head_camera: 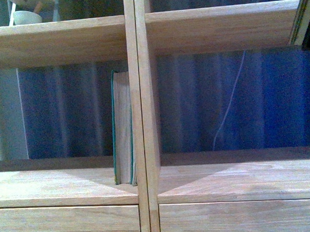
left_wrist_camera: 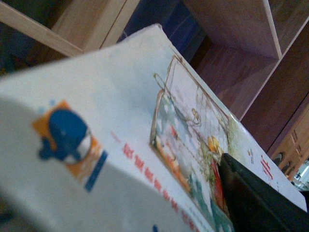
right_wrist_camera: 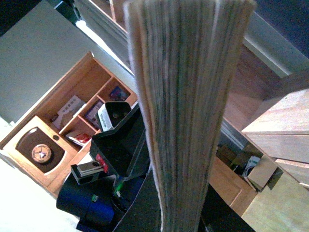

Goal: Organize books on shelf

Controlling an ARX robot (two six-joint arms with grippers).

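I get a dim, blue-tinted front view with shadow wedges low on the shelf; the white paperback blurs near the lens.

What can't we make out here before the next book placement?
- Front view: both arms are mostly out of frame; the teal book shows only its fore-edge, so its title is hidden.
- Left wrist view: the white paperback fills the frame and its print is blurred; one jaw lies on the cover, the other is hidden beneath.
- Right wrist view: the page block blocks the jaws; its cover is unseen, so which book it is cannot be told.
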